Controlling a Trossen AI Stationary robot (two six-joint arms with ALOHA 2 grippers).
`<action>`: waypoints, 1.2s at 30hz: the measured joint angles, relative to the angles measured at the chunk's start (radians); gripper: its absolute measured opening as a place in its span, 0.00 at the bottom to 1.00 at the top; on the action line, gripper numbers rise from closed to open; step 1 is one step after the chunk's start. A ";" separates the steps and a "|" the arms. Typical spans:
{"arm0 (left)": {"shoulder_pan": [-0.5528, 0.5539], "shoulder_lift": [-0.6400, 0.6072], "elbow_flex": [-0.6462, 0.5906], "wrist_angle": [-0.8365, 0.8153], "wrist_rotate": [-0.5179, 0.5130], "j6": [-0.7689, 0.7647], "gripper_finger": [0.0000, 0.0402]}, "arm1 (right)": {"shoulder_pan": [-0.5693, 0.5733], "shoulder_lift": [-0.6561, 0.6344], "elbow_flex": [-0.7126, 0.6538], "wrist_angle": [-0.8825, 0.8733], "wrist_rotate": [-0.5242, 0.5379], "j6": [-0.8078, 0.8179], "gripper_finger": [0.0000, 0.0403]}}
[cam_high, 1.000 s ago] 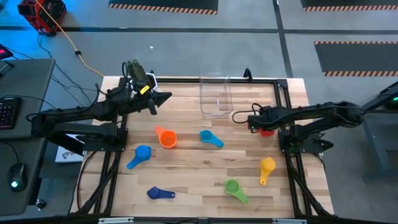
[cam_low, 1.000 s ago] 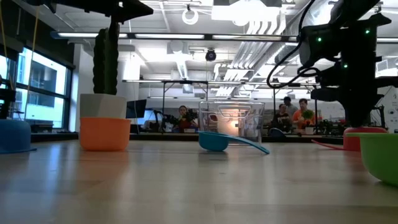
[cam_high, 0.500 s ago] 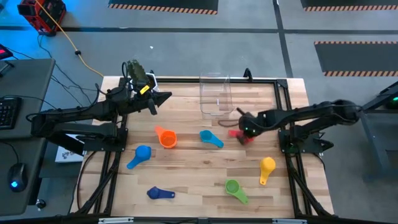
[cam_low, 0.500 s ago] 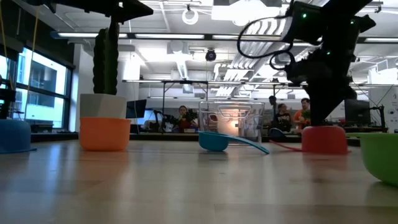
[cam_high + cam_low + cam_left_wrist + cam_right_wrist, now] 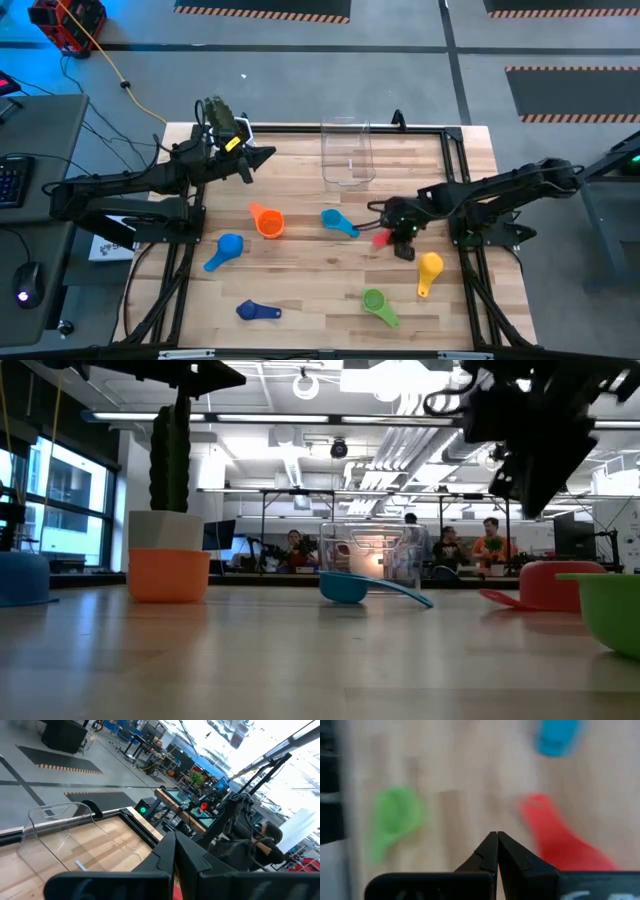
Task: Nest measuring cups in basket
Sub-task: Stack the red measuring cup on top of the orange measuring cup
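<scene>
Right claw [image 5: 403, 246] is hovering, fingers pressed together, holding nothing. Red cup [image 5: 382, 237] is lying just beside its tip, basket-side, handle running along the claw's line. Left claw [image 5: 262, 157] is waiting shut, far off.

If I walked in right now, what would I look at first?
Probably the bright measuring cups scattered over the wooden table: an orange cup and a light blue cup near the middle, a green cup and a yellow cup toward the near right. Next, the right gripper, shut, over a red cup. The clear basket sits at the far edge.
</scene>
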 joint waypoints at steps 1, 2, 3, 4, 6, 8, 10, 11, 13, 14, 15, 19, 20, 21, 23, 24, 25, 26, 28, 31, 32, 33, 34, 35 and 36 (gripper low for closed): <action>0.000 0.000 0.000 0.000 0.000 0.000 0.00 | 0.007 0.013 -0.005 0.032 -0.017 0.014 0.00; 0.000 0.000 0.000 0.000 0.000 0.001 0.00 | 0.012 0.026 -0.006 0.064 -0.008 0.035 0.00; 0.000 0.000 0.000 0.000 0.000 0.000 0.00 | 0.017 0.038 -0.006 0.097 0.024 0.066 0.00; 0.000 0.000 0.000 0.000 0.000 -0.002 0.00 | 0.021 0.052 -0.005 0.126 0.060 0.106 0.00; 0.000 0.000 0.000 0.000 0.000 -0.006 0.00 | 0.022 0.089 -0.005 0.164 0.090 0.151 0.00; 0.000 0.000 0.000 0.000 0.000 -0.006 0.00 | 0.023 0.123 0.006 0.181 0.069 0.165 0.03; 0.000 0.000 0.000 0.000 0.000 -0.008 0.00 | 0.023 0.159 0.039 0.181 0.039 0.166 0.08; 0.000 0.000 0.000 0.000 0.000 -0.008 0.00 | 0.023 0.175 0.057 0.166 0.034 0.154 0.12; 0.000 0.000 0.000 0.000 0.001 -0.008 0.00 | 0.028 0.209 0.093 0.127 0.034 0.113 0.21; 0.000 0.000 0.000 0.000 0.001 -0.008 0.00 | 0.029 0.225 0.110 0.107 0.026 0.090 0.25; 0.000 0.000 0.000 0.000 0.001 -0.008 0.00 | 0.029 0.241 0.123 0.087 0.000 0.063 0.29; 0.000 0.000 0.000 -0.001 0.002 -0.006 0.00 | 0.046 0.296 0.139 -0.072 -0.058 0.009 0.33; 0.000 0.000 0.000 -0.001 0.002 -0.004 0.00 | 0.053 0.305 0.138 -0.132 -0.031 0.011 0.31; 0.000 0.000 0.000 -0.001 0.002 0.003 0.00 | 0.060 0.311 0.138 -0.185 0.000 0.009 0.27; 0.000 0.000 0.000 -0.001 0.002 0.010 0.00 | 0.069 0.315 0.138 -0.259 0.044 0.013 0.15; 0.000 0.000 0.000 -0.001 0.002 0.010 0.00 | 0.072 0.315 0.136 -0.275 0.051 0.022 0.08; 0.000 0.000 0.000 -0.001 0.003 0.010 0.00 | 0.073 0.312 0.126 -0.272 0.050 0.033 0.04; 0.000 0.000 0.000 -0.001 0.002 0.011 0.00 | 0.073 0.307 0.109 -0.265 0.045 0.047 0.03; 0.000 0.000 0.000 -0.001 0.003 0.011 0.00 | 0.073 0.296 0.068 -0.260 0.041 0.091 0.04; 0.000 0.000 0.000 -0.001 0.004 0.010 0.00 | 0.073 0.288 -0.006 -0.267 0.041 0.147 0.01; 0.000 0.000 0.000 -0.001 0.004 0.010 0.00 | 0.073 0.283 -0.027 -0.261 0.043 0.168 0.01; 0.000 0.000 0.000 -0.001 0.004 0.010 0.00 | 0.073 0.276 -0.041 -0.244 0.050 0.191 0.01; 0.000 0.000 0.000 -0.001 0.004 0.010 0.00 | 0.073 0.267 -0.051 -0.226 0.057 0.207 0.01; 0.000 0.000 0.000 0.000 0.003 0.010 0.00 | 0.073 0.255 -0.059 -0.210 0.064 0.223 0.01; 0.000 0.000 0.000 0.000 0.002 0.010 0.00 | 0.073 0.243 -0.062 -0.206 0.074 0.236 0.00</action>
